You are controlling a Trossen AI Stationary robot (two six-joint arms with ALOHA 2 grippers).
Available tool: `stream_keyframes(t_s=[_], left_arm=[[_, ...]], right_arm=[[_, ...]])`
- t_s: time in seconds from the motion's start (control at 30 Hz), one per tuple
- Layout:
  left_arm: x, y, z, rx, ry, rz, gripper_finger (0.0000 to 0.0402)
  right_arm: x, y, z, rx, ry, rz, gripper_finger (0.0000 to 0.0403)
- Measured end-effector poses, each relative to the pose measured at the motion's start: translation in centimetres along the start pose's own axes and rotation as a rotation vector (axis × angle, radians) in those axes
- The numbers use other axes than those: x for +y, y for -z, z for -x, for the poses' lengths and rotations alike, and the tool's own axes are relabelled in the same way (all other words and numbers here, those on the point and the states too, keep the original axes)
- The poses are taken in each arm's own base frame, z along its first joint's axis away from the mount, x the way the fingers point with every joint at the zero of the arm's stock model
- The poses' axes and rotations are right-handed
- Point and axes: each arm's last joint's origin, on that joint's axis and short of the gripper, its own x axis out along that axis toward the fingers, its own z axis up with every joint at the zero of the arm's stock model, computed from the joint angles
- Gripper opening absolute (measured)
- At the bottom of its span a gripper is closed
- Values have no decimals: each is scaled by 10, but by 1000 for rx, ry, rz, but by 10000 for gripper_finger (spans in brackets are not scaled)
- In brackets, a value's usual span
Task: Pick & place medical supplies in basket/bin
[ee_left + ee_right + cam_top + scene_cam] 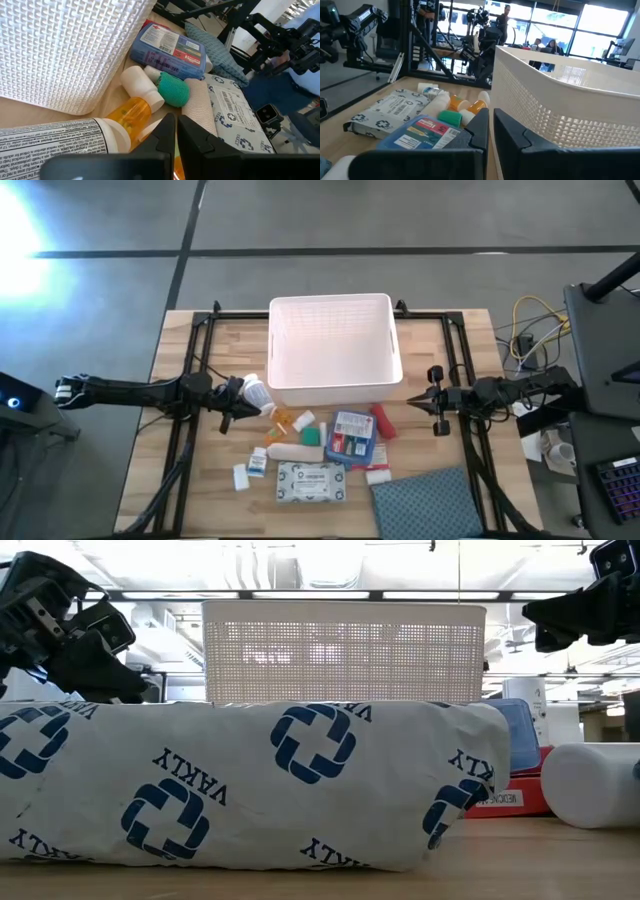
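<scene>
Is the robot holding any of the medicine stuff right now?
No. The left gripper and the right gripper are both shut on nothing, either side of the basket.

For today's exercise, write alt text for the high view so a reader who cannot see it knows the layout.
Overhead view of a wooden table with an empty white basket at its far centre and medical supplies clustered just in front. The left gripper, shut, sits by a white pill bottle; the right gripper, shut, waits beside the basket. A blue-grey cloth lies at the near edge.
</scene>
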Motion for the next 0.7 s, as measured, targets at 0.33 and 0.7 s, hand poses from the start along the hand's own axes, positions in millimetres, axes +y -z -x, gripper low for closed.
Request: stream_keyframes(t_s=[0.33, 0.7], left_arm=[[0, 0, 0, 1, 0, 0, 0], [0, 0, 0, 4, -1, 1, 0]], right_arm=[[0, -3, 1, -29, -33, -484, 18], [-3, -5, 0, -83, 34, -1216, 18]])
